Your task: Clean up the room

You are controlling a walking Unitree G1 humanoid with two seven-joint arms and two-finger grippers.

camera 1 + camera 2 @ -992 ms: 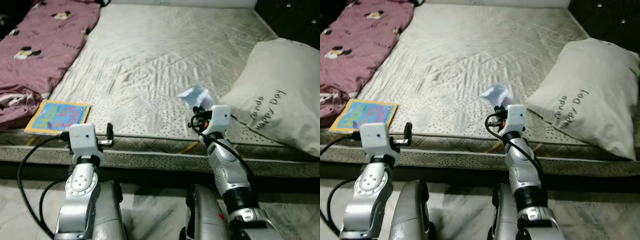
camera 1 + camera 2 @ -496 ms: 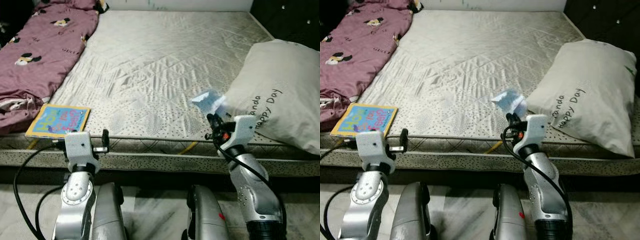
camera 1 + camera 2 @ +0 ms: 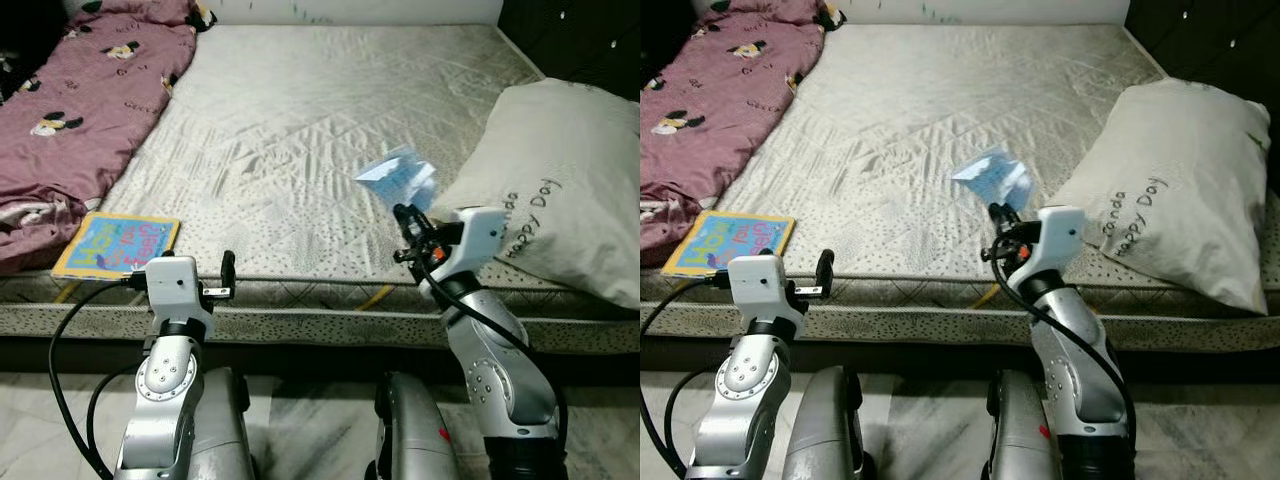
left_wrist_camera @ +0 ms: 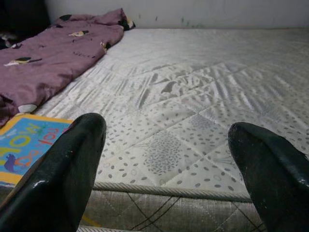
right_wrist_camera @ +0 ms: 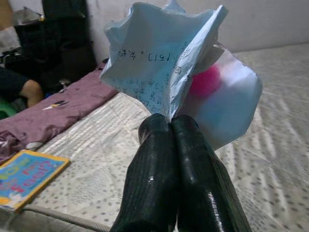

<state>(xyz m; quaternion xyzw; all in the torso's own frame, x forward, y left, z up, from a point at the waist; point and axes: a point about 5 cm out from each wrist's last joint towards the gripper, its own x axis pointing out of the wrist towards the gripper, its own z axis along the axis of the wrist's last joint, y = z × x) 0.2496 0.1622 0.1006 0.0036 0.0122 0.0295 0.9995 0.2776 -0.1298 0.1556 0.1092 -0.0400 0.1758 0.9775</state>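
The left gripper [image 4: 164, 169] hovers at the bed [image 3: 330, 90] edge, jaws wide and empty, ready near the book [image 3: 117, 245]. The right gripper [image 5: 171, 126] pinches a crumpled paper [image 3: 397, 180], jaws closed on it, lifted clear of the mattress, likely for disposal. Beyond lie the pillow [image 3: 560, 170] and blanket [image 3: 80, 110].

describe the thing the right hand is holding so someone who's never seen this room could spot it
Start at the wide grey quilted mattress, then find the big pale pillow with handwriting print at its right edge. Just left of that pillow, raised above the mattress, the right hand pinches a crumpled light blue printed wrapper. Unlike the flat colourful picture book by the maroon cartoon-print blanket, it is wrinkled and airborne.
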